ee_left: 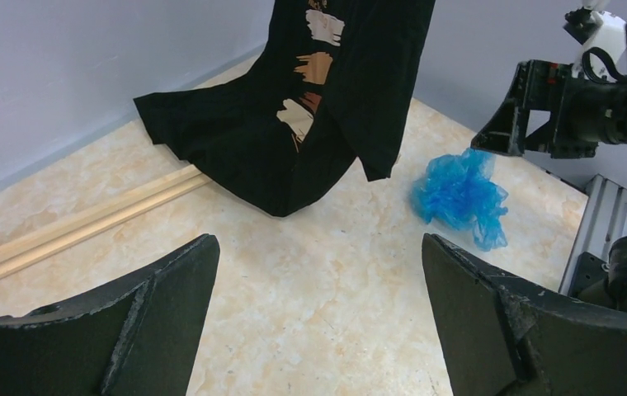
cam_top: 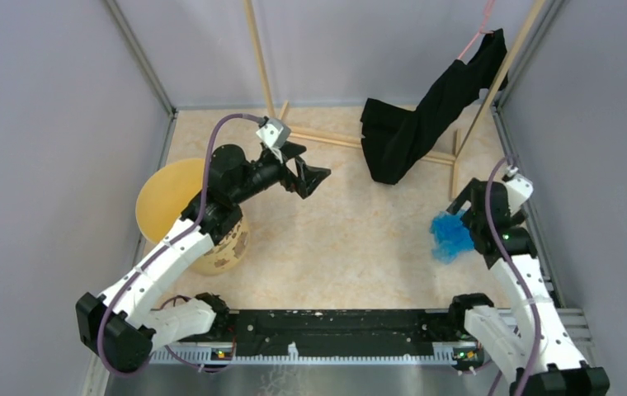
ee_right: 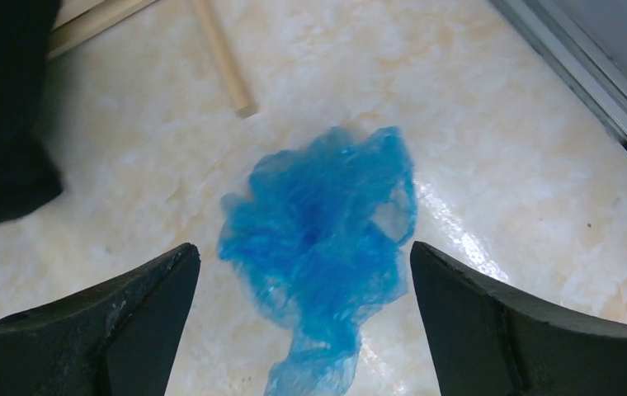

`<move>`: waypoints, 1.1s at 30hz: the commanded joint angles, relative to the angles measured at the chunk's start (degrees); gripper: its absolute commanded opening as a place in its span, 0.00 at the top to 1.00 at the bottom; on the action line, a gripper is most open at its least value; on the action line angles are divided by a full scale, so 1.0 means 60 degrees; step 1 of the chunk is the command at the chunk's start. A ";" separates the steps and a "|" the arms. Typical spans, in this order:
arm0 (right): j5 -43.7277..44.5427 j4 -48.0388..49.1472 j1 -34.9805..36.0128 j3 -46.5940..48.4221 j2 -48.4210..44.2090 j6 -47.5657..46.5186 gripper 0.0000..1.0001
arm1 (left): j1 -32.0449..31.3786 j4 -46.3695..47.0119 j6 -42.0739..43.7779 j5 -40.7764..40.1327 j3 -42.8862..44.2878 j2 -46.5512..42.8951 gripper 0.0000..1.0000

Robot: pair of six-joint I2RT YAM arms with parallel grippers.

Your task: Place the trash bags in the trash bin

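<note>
One crumpled blue trash bag [cam_top: 450,237], one trash bin [cam_top: 226,252], one black garment [cam_top: 409,124].

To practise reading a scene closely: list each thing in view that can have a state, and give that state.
trash bag: crumpled, lying on the table, ungripped.
trash bin: upright, open-topped, visible inside empty.
left gripper: open, empty.
right gripper: open, above the trash bag.
black garment: hanging, lower end above the table.

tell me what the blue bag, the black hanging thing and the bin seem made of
Trash bag: thin plastic film, crinkled, translucent, slightly glossy. Black garment: soft matte cloth, draping in folds. Trash bin: smooth matte yellow, likely plastic or coated card; unclear.
</note>
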 commanded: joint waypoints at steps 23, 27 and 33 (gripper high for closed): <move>-0.7134 0.4704 -0.2056 -0.2686 -0.0625 -0.1463 0.95 | -0.0054 0.0243 -0.0873 0.1051 0.0557 0.0573 0.01; -1.1596 0.5739 -0.1145 -0.2874 -0.0289 -0.1455 1.00 | -0.0054 0.0133 -0.1220 0.1129 0.0692 0.0884 0.01; -1.0234 0.5872 0.2848 -0.2459 -0.0120 -0.1049 1.00 | -0.0204 0.0397 -0.1648 0.2135 0.0701 0.1248 0.01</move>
